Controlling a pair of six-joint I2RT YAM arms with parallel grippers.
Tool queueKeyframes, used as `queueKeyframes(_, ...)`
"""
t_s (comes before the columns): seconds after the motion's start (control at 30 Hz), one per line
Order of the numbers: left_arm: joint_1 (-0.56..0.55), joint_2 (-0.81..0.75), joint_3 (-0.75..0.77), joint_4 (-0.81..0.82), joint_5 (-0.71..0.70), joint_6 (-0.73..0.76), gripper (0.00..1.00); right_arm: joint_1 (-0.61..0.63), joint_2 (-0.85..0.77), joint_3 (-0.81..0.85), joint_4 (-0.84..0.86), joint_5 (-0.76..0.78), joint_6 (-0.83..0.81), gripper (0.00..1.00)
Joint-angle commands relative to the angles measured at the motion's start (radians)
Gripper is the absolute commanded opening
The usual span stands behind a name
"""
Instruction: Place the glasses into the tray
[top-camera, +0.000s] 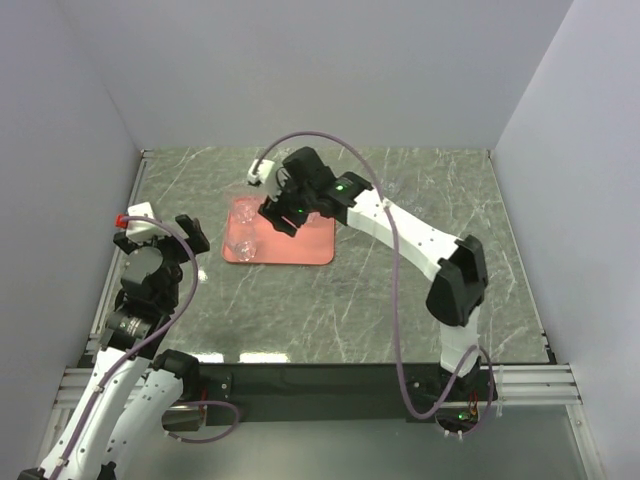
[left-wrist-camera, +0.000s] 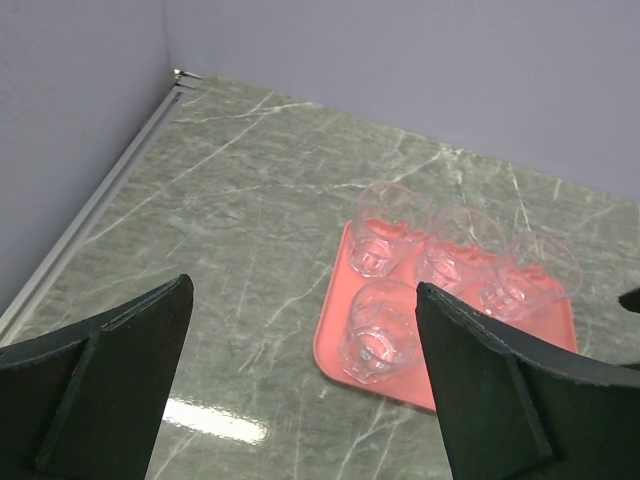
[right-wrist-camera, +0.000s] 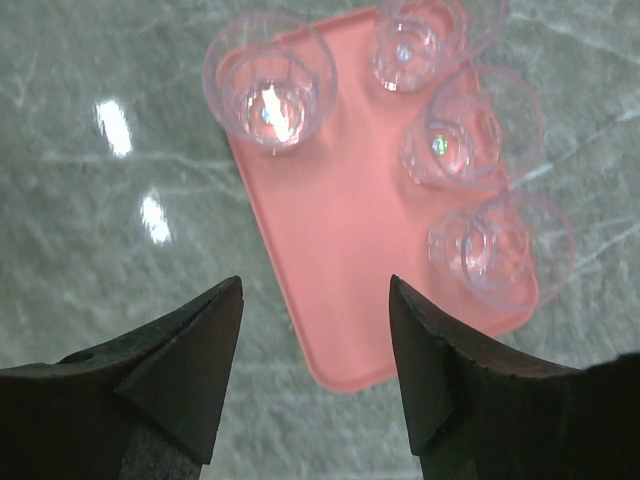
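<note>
Spread wide and empty, the right gripper (right-wrist-camera: 315, 290) hangs with nothing between its jaws. Beneath everything the grey marbled tabletop (top-camera: 300, 310) is seen, smooth and glossy under the lamps. On it, directly below and ahead of the right gripper, the pink tray (right-wrist-camera: 330, 230) is laid flat. Four glasses (right-wrist-camera: 460, 135) can be counted standing upright on the tray: one ahead and to the left of the right gripper, three in a row ahead and to its right. The left gripper (left-wrist-camera: 300, 290) is likewise parted and empty, and is held well apart from the tray, which lies ahead of it and to its right. Whether further glasses are left on the tabletop cannot be told, since they are nearly invisible from above.

Several faults may be expected. The glasses are so clear that their rims could be misjudged, and one could be struck and toppled if the right gripper were lowered or swung sideways. The row on the right is packed closely, so a knock to one would likely be passed along. The nearest glass of that row is set close to the tray's corner and could be pushed over the rim. The tray itself might be slid on the glossy tabletop if nudged.
</note>
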Motion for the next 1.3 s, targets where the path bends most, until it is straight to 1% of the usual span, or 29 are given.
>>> queueKeyframes(0.0,0.006,0.003,-0.004,0.046,0.068,0.003,0.99,-0.033,-0.127,-0.088,-0.006,-0.042,-0.048,0.68)
queueKeyframes(0.17,0.006,0.026,-0.001,0.046,0.156,0.009,0.99,-0.121,-0.298,-0.243,0.003,-0.058,-0.065,0.68)
queueKeyframes(0.27,0.006,0.049,0.002,0.049,0.212,0.015,1.0,-0.204,-0.39,-0.327,-0.005,-0.124,-0.056,0.68)
queueKeyframes(0.3,0.006,0.057,0.007,0.046,0.254,0.016,0.99,-0.224,-0.412,-0.348,-0.012,-0.168,-0.053,0.68)
queueKeyframes(0.37,0.006,0.08,0.016,0.043,0.293,0.016,0.99,-0.281,-0.49,-0.421,-0.022,-0.199,-0.045,0.68)
queueKeyframes(0.4,0.006,0.087,0.018,0.044,0.336,0.016,0.99,-0.298,-0.519,-0.453,-0.016,-0.218,-0.041,0.68)
queueKeyframes(0.43,0.006,0.098,0.021,0.047,0.354,0.013,0.99,-0.316,-0.551,-0.52,0.004,-0.224,-0.036,0.68)
queueKeyframes(0.47,0.006,0.103,0.021,0.053,0.37,0.009,0.99,-0.356,-0.617,-0.555,0.017,-0.229,-0.03,0.68)
queueKeyframes(0.53,0.006,0.113,0.016,0.067,0.439,-0.002,0.99,-0.399,-0.68,-0.649,0.047,-0.25,-0.018,0.68)
queueKeyframes(0.57,0.006,0.119,0.018,0.078,0.465,-0.017,0.99,-0.457,-0.738,-0.677,0.053,-0.259,-0.004,0.68)
queueKeyframes(0.63,0.006,0.152,0.022,0.084,0.553,-0.055,1.0,-0.522,-0.797,-0.747,0.075,-0.302,0.013,0.68)
queueKeyframes(0.67,0.006,0.161,0.022,0.102,0.58,-0.069,0.99,-0.554,-0.853,-0.77,0.084,-0.321,0.027,0.68)
queueKeyframes(0.7,0.006,0.173,0.019,0.113,0.613,-0.085,0.99,-0.618,-0.884,-0.795,0.096,-0.336,0.036,0.68)
queueKeyframes(0.73,0.006,0.204,0.019,0.125,0.675,-0.123,0.99,-0.644,-0.938,-0.839,0.118,-0.36,0.051,0.68)
queueKeyframes(0.9,0.002,0.313,0.016,0.223,0.793,-0.253,0.99,-0.792,-1.056,-0.974,0.181,-0.425,0.091,0.69)
queueKeyframes(0.97,-0.004,0.368,0.027,0.268,0.841,-0.304,0.99,-0.821,-1.099,-1.017,0.225,-0.466,0.119,0.7)
queueKeyframes(1.03,-0.027,0.415,0.048,0.299,0.853,-0.338,0.99,-0.891,-1.125,-1.085,0.27,-0.5,0.131,0.7)
queueKeyframes(1.1,-0.069,0.446,0.07,0.307,0.844,-0.344,0.99,-0.915,-1.133,-1.112,0.273,-0.509,0.125,0.7)
queueKeyframes(1.27,-0.168,0.558,0.146,0.325,0.806,-0.366,0.99,-0.997,-1.136,-1.119,0.262,-0.528,0.128,0.7)
